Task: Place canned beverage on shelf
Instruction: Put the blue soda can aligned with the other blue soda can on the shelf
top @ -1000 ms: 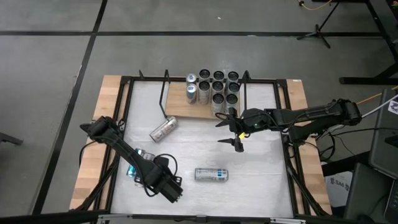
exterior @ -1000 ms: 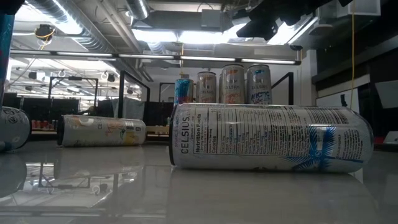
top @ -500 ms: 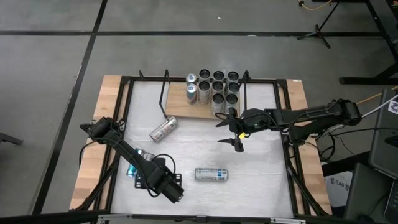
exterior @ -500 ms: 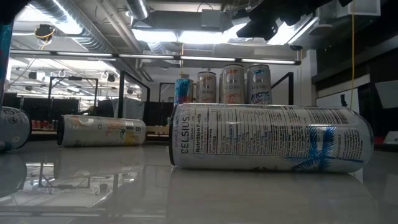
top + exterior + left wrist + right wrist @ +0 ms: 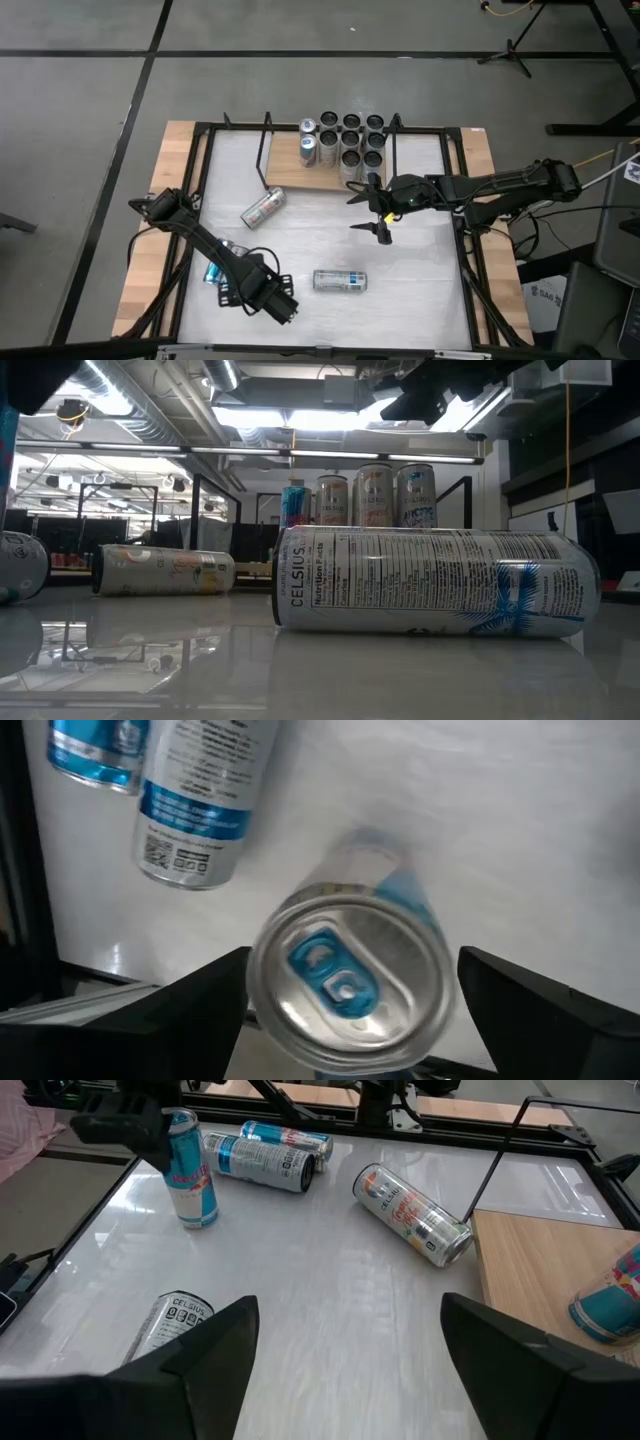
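My left gripper [image 5: 345,1020] stands wide around an upright blue-and-red can [image 5: 190,1168] near the table's left front; the wrist view looks straight down on its lid between my two fingers, which flank it without clearly pressing. I judge this a grasp not yet closed. My right gripper [image 5: 377,207] hangs open and empty just in front of the shelf [image 5: 285,172], waiting.

The shelf's wooden board already carries a cluster of upright cans [image 5: 345,140] across most of its width; a strip at the left end is bare. Four more cans lie on their sides on the white tabletop [image 5: 420,260]: a silver-blue pair [image 5: 262,1153] just beside my left gripper, an orange-patterned can [image 5: 264,207] near the shelf's front edge, and a Celsius can [image 5: 340,280] toward the front.

Risks as I see them: closing off-centre could tip the can onto the lying pair. Carrying it to the shelf, I could clip the black end loop [image 5: 264,150] or the orange-patterned can. Setting down too near the cluster could topple neighbours.
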### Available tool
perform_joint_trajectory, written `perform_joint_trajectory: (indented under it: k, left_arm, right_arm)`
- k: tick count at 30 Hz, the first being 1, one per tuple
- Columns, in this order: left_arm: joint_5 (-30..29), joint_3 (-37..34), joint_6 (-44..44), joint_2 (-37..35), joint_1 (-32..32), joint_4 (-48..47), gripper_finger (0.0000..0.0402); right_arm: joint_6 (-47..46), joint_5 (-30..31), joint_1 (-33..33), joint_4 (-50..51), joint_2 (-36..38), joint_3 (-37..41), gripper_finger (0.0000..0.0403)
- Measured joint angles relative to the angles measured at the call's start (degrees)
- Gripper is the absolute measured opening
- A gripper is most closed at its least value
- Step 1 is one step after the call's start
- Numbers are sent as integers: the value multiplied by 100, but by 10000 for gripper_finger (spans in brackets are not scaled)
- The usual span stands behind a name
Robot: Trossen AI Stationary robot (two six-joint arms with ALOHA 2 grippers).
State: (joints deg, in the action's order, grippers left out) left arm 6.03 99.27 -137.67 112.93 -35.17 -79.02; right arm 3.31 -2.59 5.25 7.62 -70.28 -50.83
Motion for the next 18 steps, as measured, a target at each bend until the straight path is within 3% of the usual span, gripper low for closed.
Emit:
perform_joint_trajectory:
  k: [7,13,18]
  left_arm:
    - [30,-104,18,-3,163,111,341]
    - [594,-139,-90,-3,192,126,340]
    - [632,-139,-159,-3,175,125,332]
  right_arm:
    - [2,0,1,1,0,-2,303]
    - [2,0,1,2,0,-2,303]
    - [2,0,1,1,0,-2,303]
